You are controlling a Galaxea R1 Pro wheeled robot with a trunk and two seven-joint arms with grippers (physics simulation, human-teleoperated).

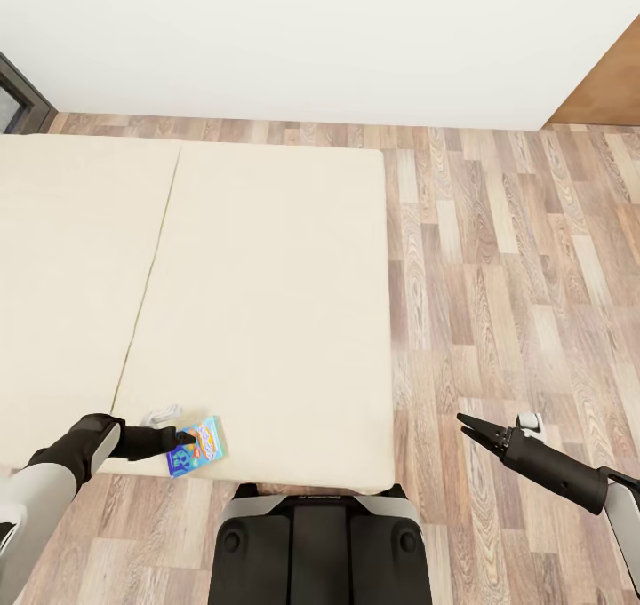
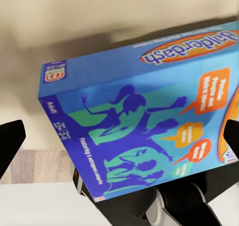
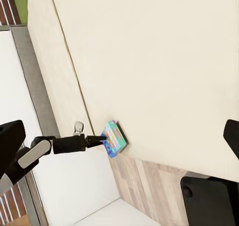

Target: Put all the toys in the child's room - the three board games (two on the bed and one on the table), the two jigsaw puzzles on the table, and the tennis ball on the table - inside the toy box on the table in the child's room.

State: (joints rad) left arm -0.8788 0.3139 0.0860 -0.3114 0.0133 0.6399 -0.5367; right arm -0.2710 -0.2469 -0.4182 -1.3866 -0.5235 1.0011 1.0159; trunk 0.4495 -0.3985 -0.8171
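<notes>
Black and grey, the robot's own base (image 1: 320, 543) sits closest to the head camera at 6 o'clock, pressed up to the near edge of the bed (image 1: 258, 303), the largest thing here: a broad beige mattress with a seam running down it, spreading from 9 o'clock through the centre, with plank floor (image 1: 516, 303) out to 3 o'clock and a white wall (image 1: 320, 36) at 12. Next in size is the light blue board game (image 1: 197, 446), lying flat near the mattress's front edge at about 7 o'clock; the left wrist view shows its lid close up, cartoon figures, speech bubbles and the title Balderdash. The left gripper (image 1: 182, 438) reaches in over the box's near-left end, its dark fingertips (image 2: 11, 141) spread either side of the box, so I judge the jaws open and not yet closed on anything. The right gripper (image 1: 468, 425) hangs over the floor at 4 o'clock, well apart from the bed, jaws parted and empty. Judging from its look, the box is thin stiff cardboard, light, with a glossy lid that may slip. It should not crush under a moderate pinch, but loose contents could shift if it tips. A hold across the narrow width near one end, fingers on the two long edges, looks the soundest choice.
</notes>
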